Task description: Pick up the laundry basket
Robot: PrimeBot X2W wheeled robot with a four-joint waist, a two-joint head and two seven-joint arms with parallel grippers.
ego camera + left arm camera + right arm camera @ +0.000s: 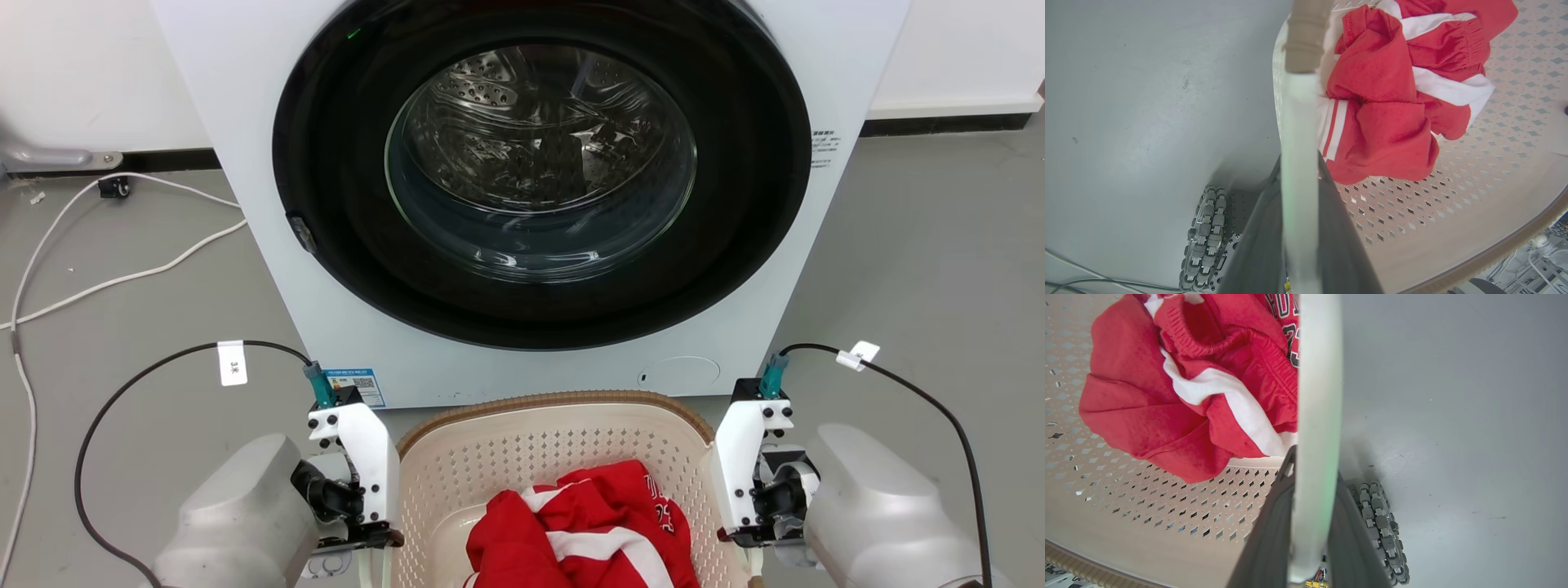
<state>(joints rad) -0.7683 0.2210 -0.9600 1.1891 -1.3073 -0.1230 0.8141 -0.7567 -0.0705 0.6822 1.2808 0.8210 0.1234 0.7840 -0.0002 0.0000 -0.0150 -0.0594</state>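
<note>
The laundry basket (522, 445), cream and perforated with a brown woven-look rim, sits low in the head view, right in front of the washing machine. A crumpled red and white garment (588, 531) lies inside it. My left gripper (371, 555) points down at the basket's left side. In the left wrist view its dark fingers (1339, 237) are shut on the white side handle (1298, 122). My right gripper (747, 555) mirrors it on the right side, with its fingers (1267, 543) shut on the other white handle (1318, 396). Whether the basket rests on the floor cannot be told.
A white washing machine (245, 122) with a closed round glass door (539, 163) stands directly behind the basket. White cables (122, 278) trail over the grey floor at the left. My base's wheels (1204, 241) (1380, 531) sit near the basket on both sides.
</note>
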